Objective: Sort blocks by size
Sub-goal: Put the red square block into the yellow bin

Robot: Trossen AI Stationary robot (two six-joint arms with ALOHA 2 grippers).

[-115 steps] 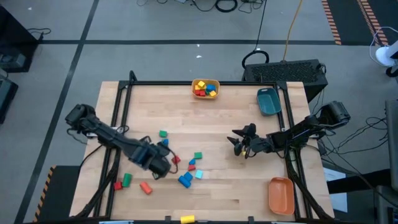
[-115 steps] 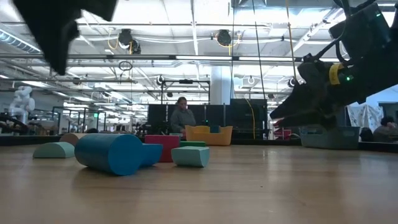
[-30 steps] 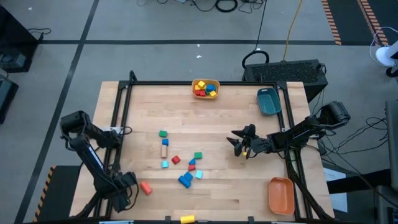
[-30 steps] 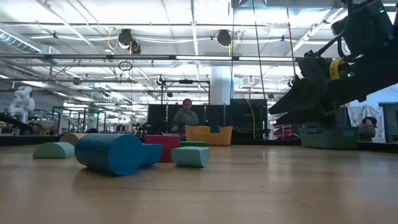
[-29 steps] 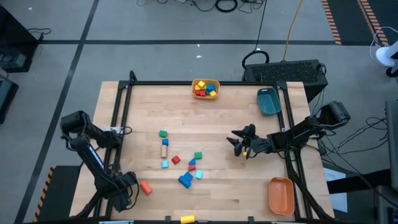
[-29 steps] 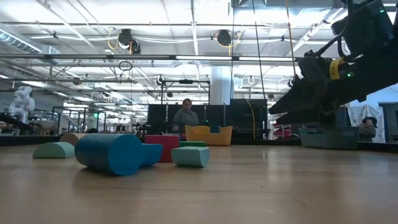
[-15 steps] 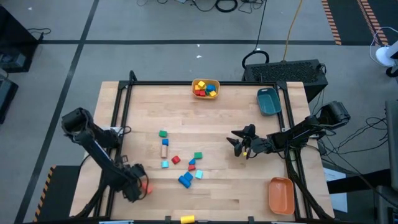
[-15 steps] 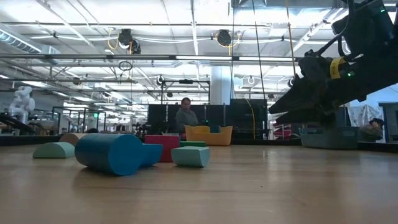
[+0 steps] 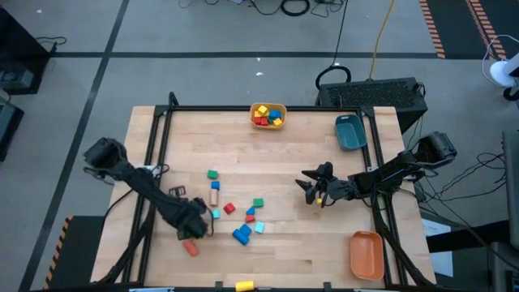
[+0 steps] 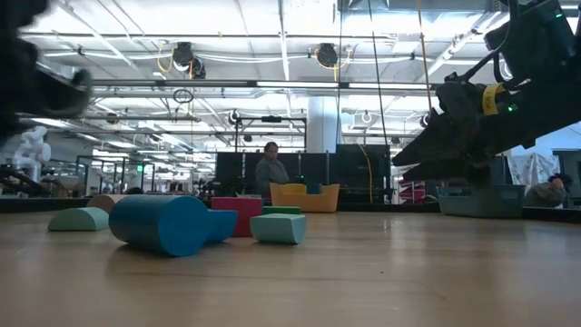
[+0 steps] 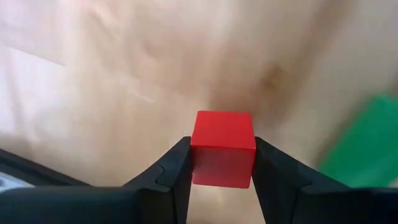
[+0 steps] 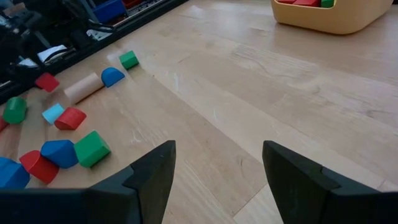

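Observation:
My left gripper (image 9: 193, 226) hangs over the table's near left part, pointing down, shut on a small red cube (image 11: 223, 155). Loose blocks lie flat on the table just to its right: a green one (image 9: 212, 173), a plain wood cylinder (image 9: 214, 195), a red one (image 9: 229, 208), a blue one (image 9: 241, 235) and a cyan one (image 9: 259, 228). An orange-red block (image 9: 190, 247) lies just near of the gripper. My right gripper (image 9: 311, 191) waits open above the table's right half, with nothing between its fingers (image 12: 158, 174). My left gripper pinches the red cube by two opposite side faces (image 11: 194, 158), one finger on each. The fingers come from above, pointing down. The cube sits square between the fingertips, its top face level, clear of the table.
A yellow bin (image 9: 258, 106) with several blocks stands at the far edge, a teal bin (image 9: 350, 132) at the far right, an orange bin (image 9: 366, 253) at the near right. A yellow block (image 9: 243, 285) lies at the near edge. Loose blocks lie between the arms.
My left gripper has swung from the table's near left corner toward the right and a little toward the far edge, up to the cluster of loose blocks. In the low view its arm has come into the upper left corner.

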